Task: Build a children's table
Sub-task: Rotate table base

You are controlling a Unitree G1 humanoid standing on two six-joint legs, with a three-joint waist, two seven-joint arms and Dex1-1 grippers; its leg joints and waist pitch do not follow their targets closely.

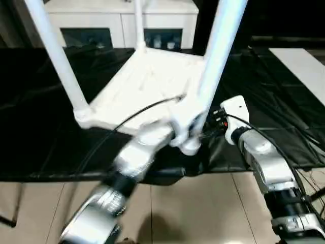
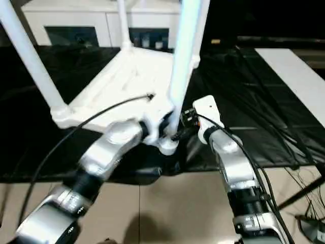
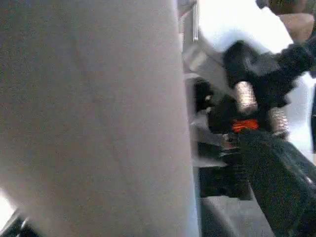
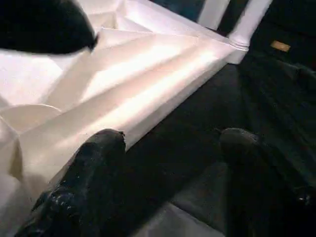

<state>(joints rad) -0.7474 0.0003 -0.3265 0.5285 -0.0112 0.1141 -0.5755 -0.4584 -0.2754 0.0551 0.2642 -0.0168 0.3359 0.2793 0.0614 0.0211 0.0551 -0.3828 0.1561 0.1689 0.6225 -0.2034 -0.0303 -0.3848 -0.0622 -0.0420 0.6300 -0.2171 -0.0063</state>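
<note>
The children's table top lies upside down on the black-covered table, ribbed side up. Four white legs stand in its corner sockets: one at the left, two at the far corners, and one at the near corner. My left gripper sits at the base of the near leg, open wide with the leg close against it. My right gripper is open just right of that corner, one finger beside the top's edge, with nothing held.
The black-covered table ends at a front edge above the tiled floor. A white cabinet with glass doors stands behind. A white board lies at the far right. Black cables trail beside my right arm.
</note>
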